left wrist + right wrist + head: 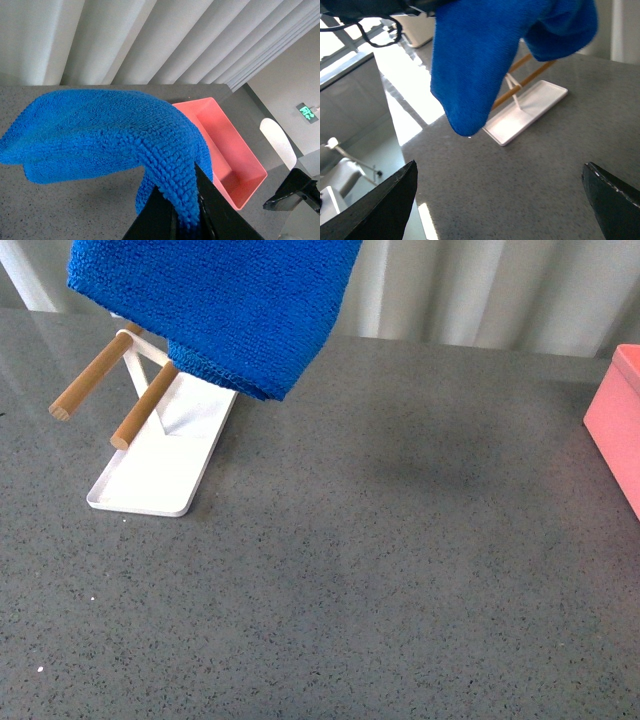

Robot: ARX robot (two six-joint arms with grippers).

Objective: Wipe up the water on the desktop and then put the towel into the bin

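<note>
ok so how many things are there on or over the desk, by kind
towel: 1
bin: 1
tray: 1
wooden bars: 2
total: 5

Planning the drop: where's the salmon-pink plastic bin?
Front view: the bin sits far right on the speckled grey desktop, away from the white tray and blue terry towel.

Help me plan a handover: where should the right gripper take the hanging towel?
Probably grip the towel at its lowest drooping corner, approaching from underneath. That corner hangs free above the desktop, away from the left gripper pinching it higher up, and the open right gripper faces it.
</note>
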